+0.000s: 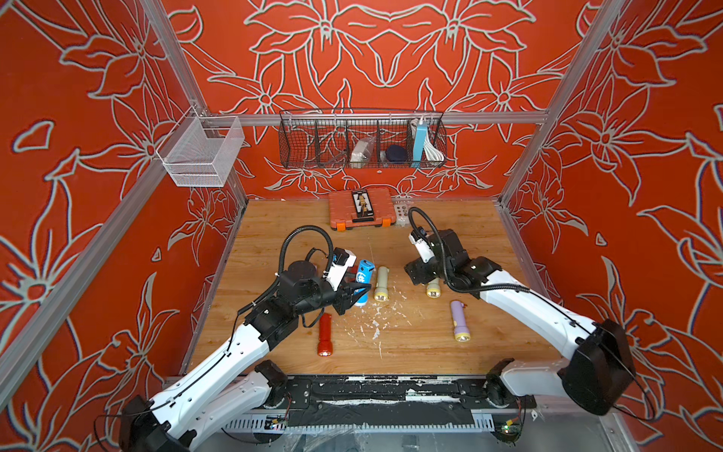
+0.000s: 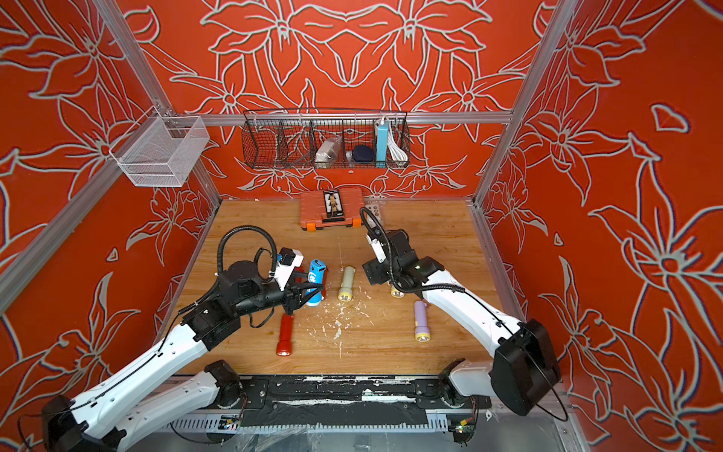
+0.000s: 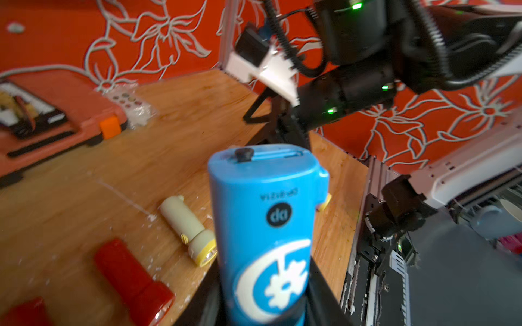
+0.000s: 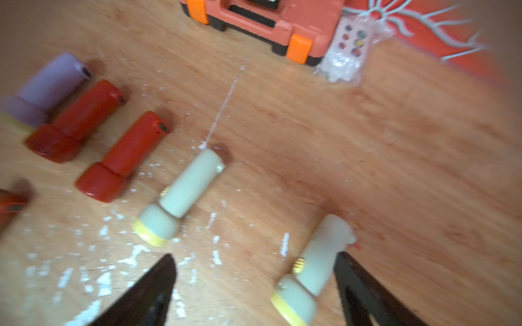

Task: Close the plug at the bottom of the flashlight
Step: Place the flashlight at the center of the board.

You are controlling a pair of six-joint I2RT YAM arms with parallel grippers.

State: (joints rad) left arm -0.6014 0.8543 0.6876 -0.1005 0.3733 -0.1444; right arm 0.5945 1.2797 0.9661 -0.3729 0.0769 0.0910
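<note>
The blue flashlight (image 3: 262, 225) bears a white flower emblem (image 3: 282, 282); walls (image 1: 78, 117) are red-orange floral.

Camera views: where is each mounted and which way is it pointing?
Top views: high over the robot's base, looking down the table toward the back wall; left arm and right arm both show.
Left wrist: on the left arm, looking along the blue flashlight in the left hand, toward the right arm.
Right wrist: on the right arm, looking down through the open right hand at a cream flashlight.
Shared: both wrist views show the orange case.
</note>
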